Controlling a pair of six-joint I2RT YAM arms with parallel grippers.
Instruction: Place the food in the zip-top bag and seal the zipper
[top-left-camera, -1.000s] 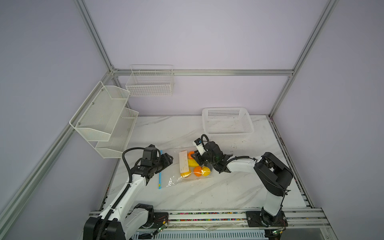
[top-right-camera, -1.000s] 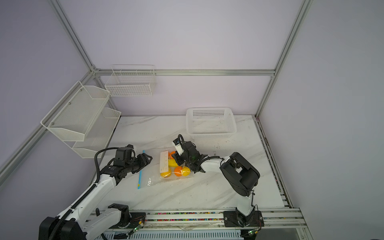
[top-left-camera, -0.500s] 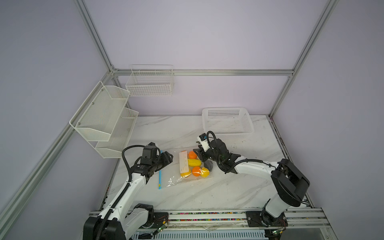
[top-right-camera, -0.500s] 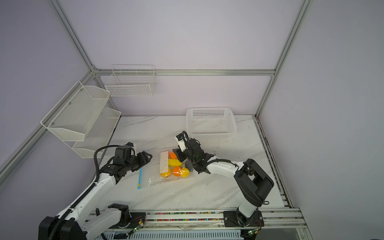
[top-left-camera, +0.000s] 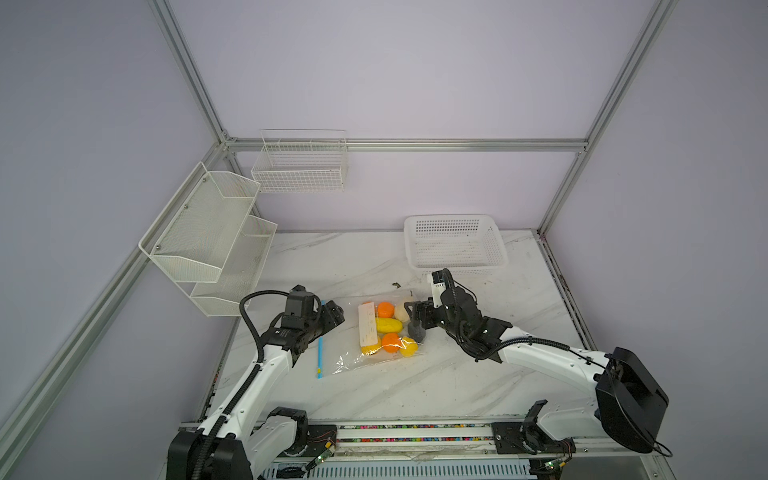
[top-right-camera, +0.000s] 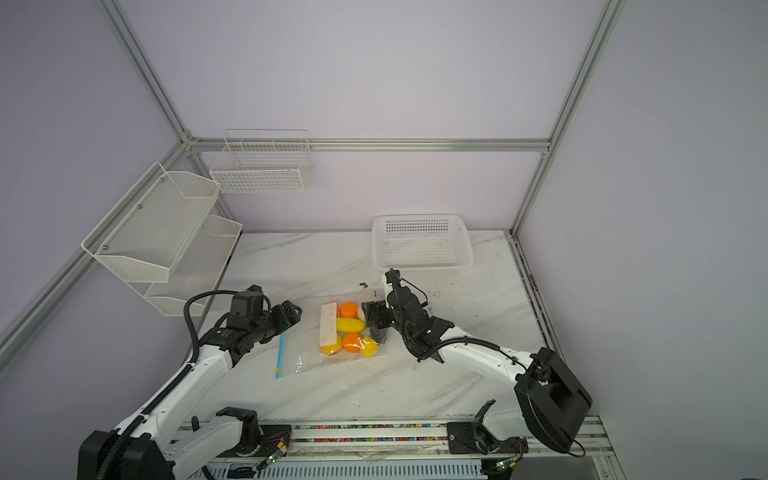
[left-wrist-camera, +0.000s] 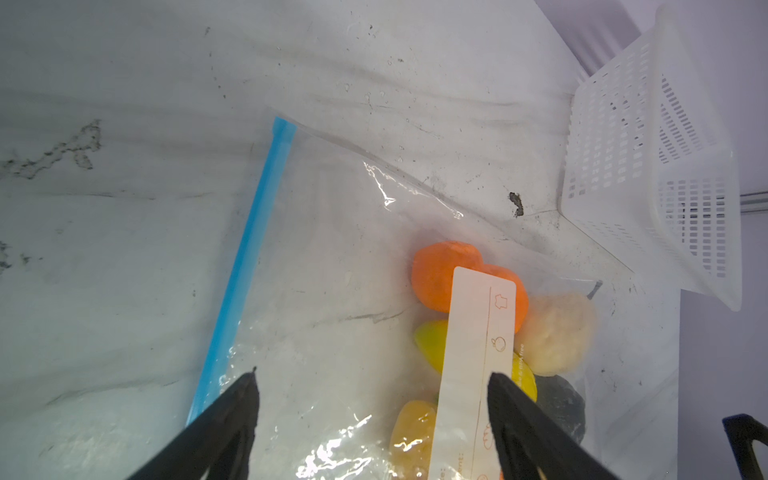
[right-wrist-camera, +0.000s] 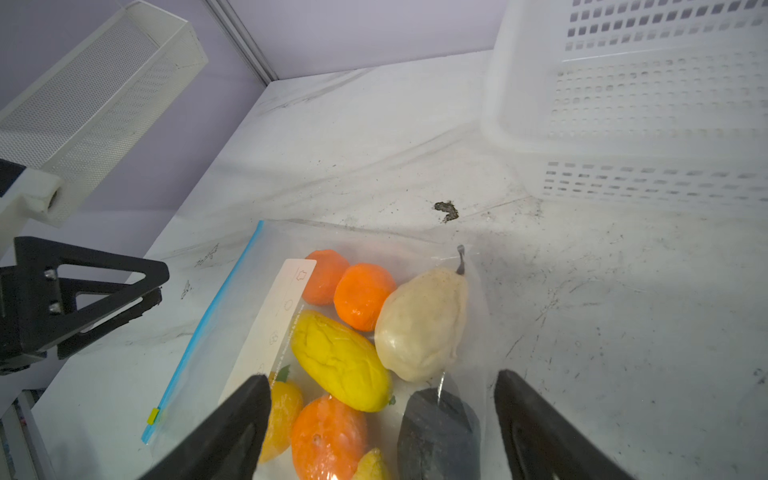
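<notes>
Swung the right arm (top-left-camera: 540, 357) out toward the tabletop's (top-left-camera: 415, 386) right edge since a second ago, spreading the jaws on both sides. Leaves the zip-top bag (top-left-camera: 347, 353) flat near the tabletop's middle, food (top-left-camera: 388, 325) bunched at its closed end, likely to keep the mouth flat. Grasps nothing: right tool (right-wrist-camera: 381, 374) released over the food, left tool (left-wrist-camera: 372, 372) released beside the zipper (top-left-camera: 320, 353). Looks sealed, slider (right-wrist-camera: 153, 415) at the front end.
</notes>
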